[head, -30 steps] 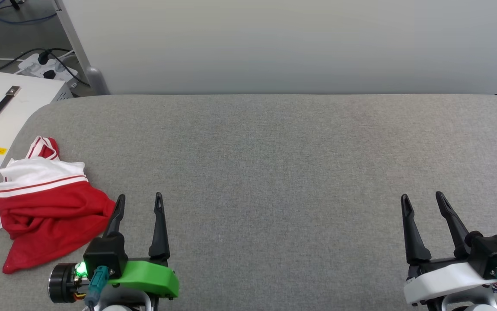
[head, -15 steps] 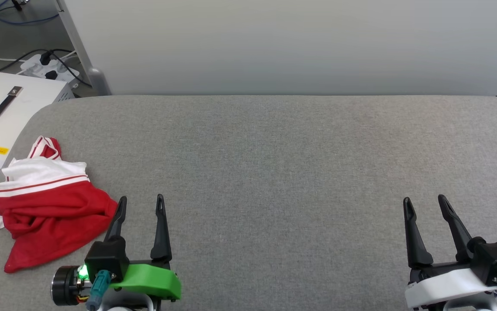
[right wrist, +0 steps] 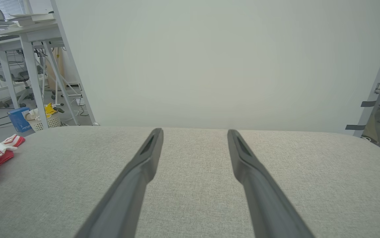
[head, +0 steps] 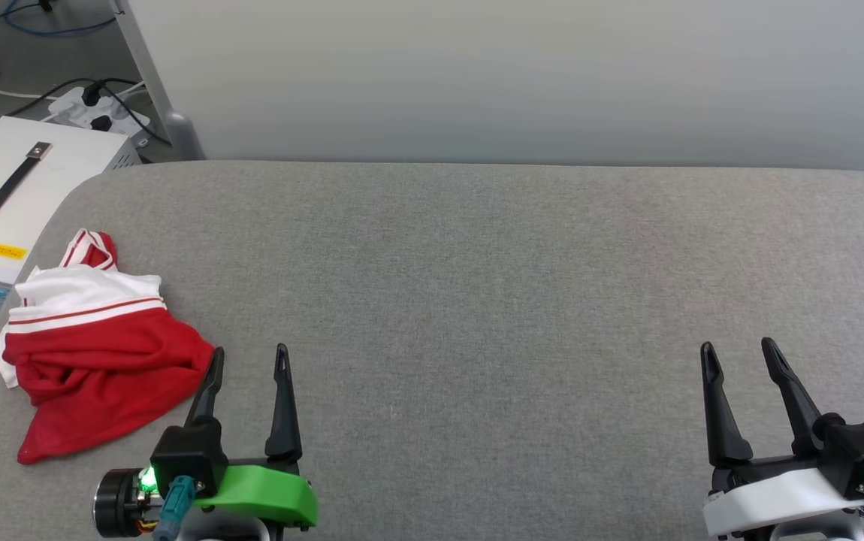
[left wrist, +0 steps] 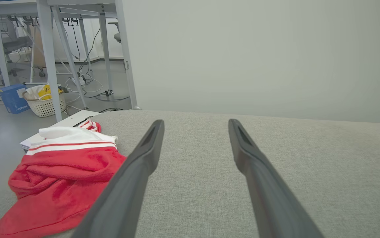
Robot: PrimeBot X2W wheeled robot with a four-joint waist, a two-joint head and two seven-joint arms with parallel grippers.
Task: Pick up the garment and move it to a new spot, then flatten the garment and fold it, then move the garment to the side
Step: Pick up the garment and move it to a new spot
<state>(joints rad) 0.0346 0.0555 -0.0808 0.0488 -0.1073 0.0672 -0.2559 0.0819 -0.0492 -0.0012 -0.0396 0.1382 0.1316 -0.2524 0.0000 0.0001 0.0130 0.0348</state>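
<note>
Nothing is done yet — the red soft-fabric T-shirt with white sleeves lies crumpled at lower left on the grey fabric bench; left hand and right hand gape wide, empty.

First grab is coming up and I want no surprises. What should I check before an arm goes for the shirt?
1. Left gripper open, holding nothing: ok.
2. Right gripper open, holding nothing: ok.
3. Shirt close beside the left gripper: ok.
4. Shirt wholly on the grey surface: cannot tell; it lies right at the left edge.
5. Shirt flat enough to fold: not ok, crumpled.
6. Bare room mid-surface for a new spot: ok.
</note>
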